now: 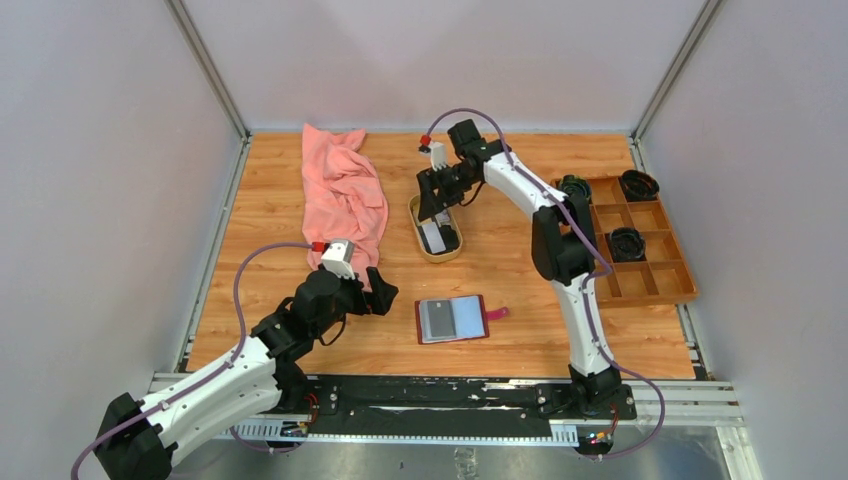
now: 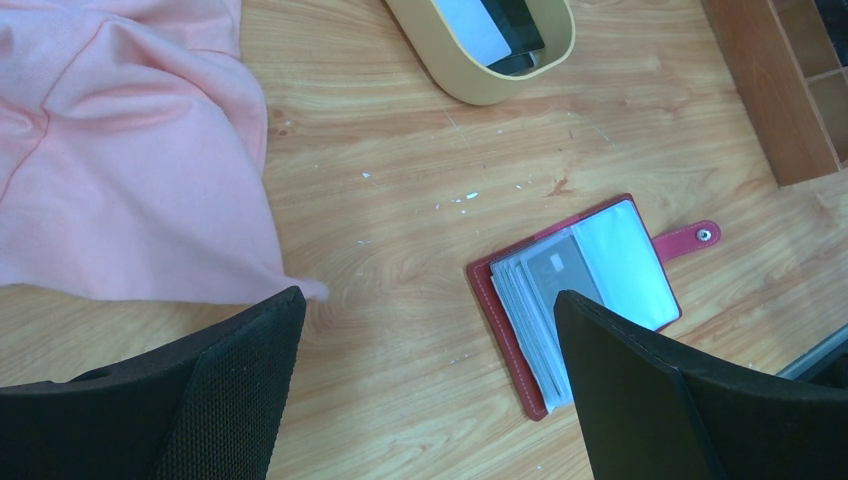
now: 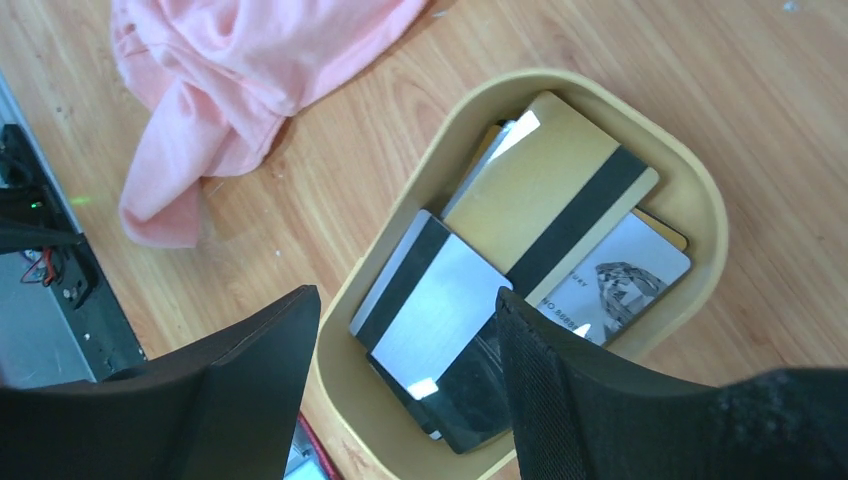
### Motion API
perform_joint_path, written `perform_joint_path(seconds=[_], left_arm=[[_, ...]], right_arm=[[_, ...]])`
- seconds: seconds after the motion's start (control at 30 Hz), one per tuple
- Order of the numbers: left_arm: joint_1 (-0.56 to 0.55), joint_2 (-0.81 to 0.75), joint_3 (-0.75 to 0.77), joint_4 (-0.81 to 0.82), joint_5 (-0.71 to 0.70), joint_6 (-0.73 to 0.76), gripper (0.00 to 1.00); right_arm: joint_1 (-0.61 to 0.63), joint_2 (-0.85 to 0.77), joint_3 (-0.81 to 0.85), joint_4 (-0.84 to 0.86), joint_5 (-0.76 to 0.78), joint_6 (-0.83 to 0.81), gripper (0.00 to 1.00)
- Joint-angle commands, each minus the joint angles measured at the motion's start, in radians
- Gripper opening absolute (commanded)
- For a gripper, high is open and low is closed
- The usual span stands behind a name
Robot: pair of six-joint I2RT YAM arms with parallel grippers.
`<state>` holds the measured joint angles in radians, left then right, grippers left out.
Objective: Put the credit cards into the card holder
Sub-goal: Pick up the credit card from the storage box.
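Left gripper (image 2: pixel 428 300) wide open and empty beside the holder (image 2: pixel 600 260); right gripper (image 3: pixel 408 300) over the cards (image 3: pixel 435 300) in the dish (image 3: pixel 700 200).

Its black fingers (image 2: pixel 230 400) hang above the table (image 1: pixel 520 250), with a corner of the pink cloth (image 1: pixel 343 195) near one and the holder partly hidden by the other. The holder lies open and flat, clear sleeves up and snap tab toward the tray (image 1: pixel 655 282), near the front edge between the arms. The right jaws stand partly apart, with nothing visibly gripped; whether they touch the cards I cannot tell. The cards lie loosely stacked in the tan dish: gold with a black stripe, silver with a stripe, pale with a grey pattern, black lowest. The dish sits beyond the holder, near the cloth.
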<state>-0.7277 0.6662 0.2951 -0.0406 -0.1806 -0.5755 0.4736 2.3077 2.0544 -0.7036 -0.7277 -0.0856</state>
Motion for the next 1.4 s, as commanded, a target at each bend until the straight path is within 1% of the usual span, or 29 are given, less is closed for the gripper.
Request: perform_joint_path(seconds=[0.0, 0.4, 0.9, 1.0, 1.1, 1.23, 1.37], left_arm=[[0.007, -0.006, -0.008, 0.002, -0.017, 0.001, 1.00], [0.007, -0.005, -0.008, 0.001, -0.019, 0.003, 1.00], [0.007, -0.008, -0.008, 0.000, -0.019, 0.004, 1.00], [0.007, -0.009, -0.008, -0.001, -0.019, 0.004, 1.00], [0.007, -0.009, -0.008, 0.001, -0.019, 0.004, 1.00], [0.007, -0.009, -0.005, 0.000, -0.019, 0.004, 1.00], [0.007, -0.009, -0.005, -0.001, -0.020, 0.004, 1.00]], right_arm=[[0.006, 0.059, 0.039, -0.017, 0.076, 0.031, 0.69], [0.031, 0.087, 0.047, -0.017, 0.219, 0.063, 0.70], [0.078, 0.055, 0.014, -0.016, 0.379, 0.046, 0.73], [0.077, 0.058, 0.007, -0.016, 0.358, 0.058, 0.73], [0.075, 0.059, -0.007, -0.010, 0.299, 0.079, 0.73], [0.067, 0.054, -0.025, 0.013, 0.192, 0.157, 0.73], [0.056, 0.039, -0.047, 0.046, 0.117, 0.223, 0.72]])
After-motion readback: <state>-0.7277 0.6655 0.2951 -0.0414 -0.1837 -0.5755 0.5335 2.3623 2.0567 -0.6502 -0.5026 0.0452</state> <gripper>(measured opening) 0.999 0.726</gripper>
